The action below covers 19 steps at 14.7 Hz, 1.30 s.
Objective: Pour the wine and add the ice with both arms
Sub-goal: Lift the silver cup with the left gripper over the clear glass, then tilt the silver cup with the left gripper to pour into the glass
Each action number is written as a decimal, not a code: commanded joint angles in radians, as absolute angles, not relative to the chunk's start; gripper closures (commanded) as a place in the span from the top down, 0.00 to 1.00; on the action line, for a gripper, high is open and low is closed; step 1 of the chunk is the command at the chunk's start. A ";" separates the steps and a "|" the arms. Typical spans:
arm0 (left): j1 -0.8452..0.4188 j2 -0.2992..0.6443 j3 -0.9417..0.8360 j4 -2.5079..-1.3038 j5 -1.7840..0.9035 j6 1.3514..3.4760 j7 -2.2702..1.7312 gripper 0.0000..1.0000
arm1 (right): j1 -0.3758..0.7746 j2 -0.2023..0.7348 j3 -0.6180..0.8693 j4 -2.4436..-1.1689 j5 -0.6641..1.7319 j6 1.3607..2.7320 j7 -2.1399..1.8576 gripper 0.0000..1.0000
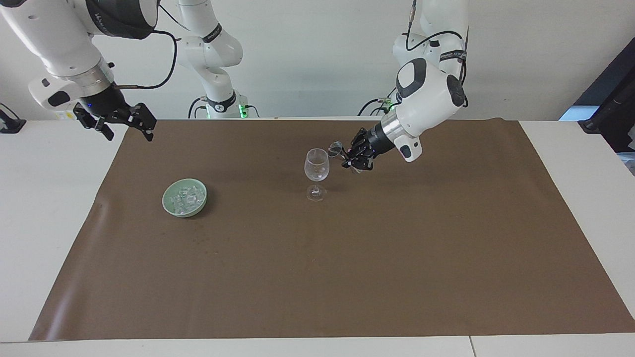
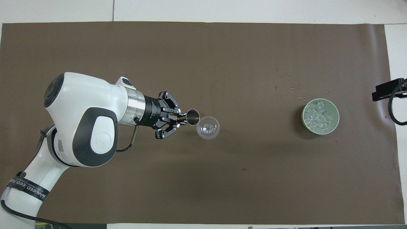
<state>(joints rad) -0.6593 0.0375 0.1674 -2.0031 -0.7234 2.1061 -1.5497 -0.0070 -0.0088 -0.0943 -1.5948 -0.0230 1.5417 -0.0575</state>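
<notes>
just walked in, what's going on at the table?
The left pincer is shut on a small metal cup, tipped with its mouth at the rim of the wine glass standing mid-mat. No liquid is visible in the glass. The ice sits untouched in the green bowl toward the right arm's end of the table. The right pincer waits open, raised over the edge of the brown mat at that end.
</notes>
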 commanded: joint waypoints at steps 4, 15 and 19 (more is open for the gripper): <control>-0.730 0.063 0.179 -1.950 -0.574 2.117 -1.624 0.00 | -0.021 -0.028 -0.087 -1.617 -0.006 1.551 -0.077 1.00; -0.793 0.087 0.178 -1.882 -0.269 2.103 -1.782 0.00 | -0.021 -0.028 -0.087 -1.617 -0.006 1.551 -0.077 1.00; -0.825 0.095 0.176 -1.865 -0.174 2.066 -1.812 0.00 | -0.021 -0.028 -0.087 -1.617 -0.006 1.551 -0.077 1.00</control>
